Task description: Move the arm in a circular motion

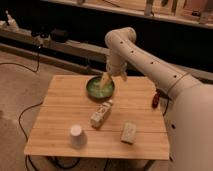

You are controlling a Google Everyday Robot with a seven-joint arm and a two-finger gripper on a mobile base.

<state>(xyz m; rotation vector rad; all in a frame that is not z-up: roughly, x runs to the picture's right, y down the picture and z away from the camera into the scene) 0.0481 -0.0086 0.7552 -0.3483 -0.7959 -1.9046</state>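
The arm (pixel 150 65) is a thick cream-white tube with small dark dots, reaching in from the right and bending down at an elbow near the top centre. Its gripper (pixel 105 80) is the small tan tip hanging well above the green bowl (pixel 100 90) on the wooden table (pixel 60 132). Nothing appears held in it.
On the table stand a white cup (pixel 76 136) at the front left, a small carton (pixel 101 114) in the middle and a pale block (pixel 129 132) at the front right. A red object (pixel 155 98) sits at the right edge. A dark shelf and cables run behind.
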